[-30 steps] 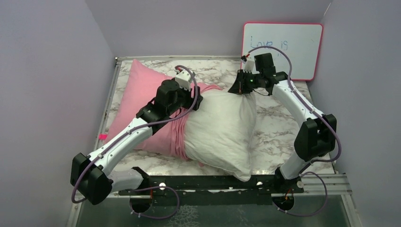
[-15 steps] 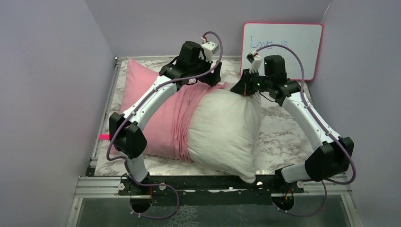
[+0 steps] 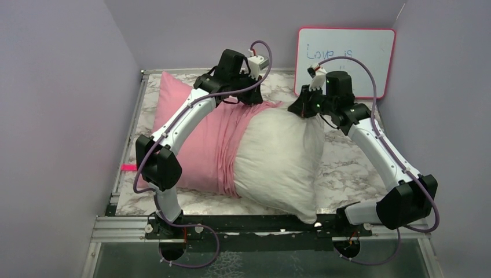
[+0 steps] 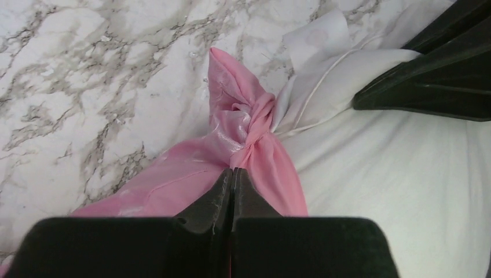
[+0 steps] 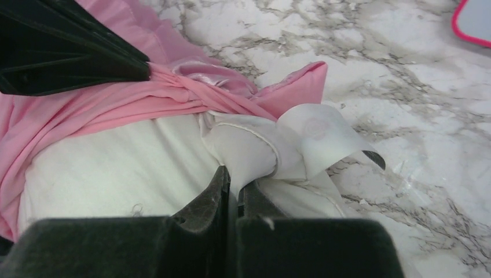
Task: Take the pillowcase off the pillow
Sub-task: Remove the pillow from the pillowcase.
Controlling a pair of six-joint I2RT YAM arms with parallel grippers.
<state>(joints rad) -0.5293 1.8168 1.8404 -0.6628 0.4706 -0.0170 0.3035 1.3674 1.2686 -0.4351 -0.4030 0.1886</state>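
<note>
The left gripper [image 4: 232, 174] is clenching a bunched fold of the pillowcase [image 4: 173, 179], and its 2 jaws are pressing together with the pink cloth between them. Just ahead of its tips the pink fabric is twisting into a tight bunch, and a shiny edge is standing up beyond that, over the marble desk [image 4: 87, 75]. To the right of this gripper the white pillow [image 4: 394, 185] is lying bare.

The right gripper [image 5: 233, 176] is grasping the far corner of the pillow, with its jaws pressing tight on the white cloth. Ahead of it a white label [image 5: 318, 130] is sticking out from that corner, and the left gripper is sitting close by, ahead and to the left.

In the top view, the pillowcase is covering only the part of the pillow on the left gripper's side. A whiteboard [image 3: 345, 61] is leaning against the wall beyond the right gripper.
</note>
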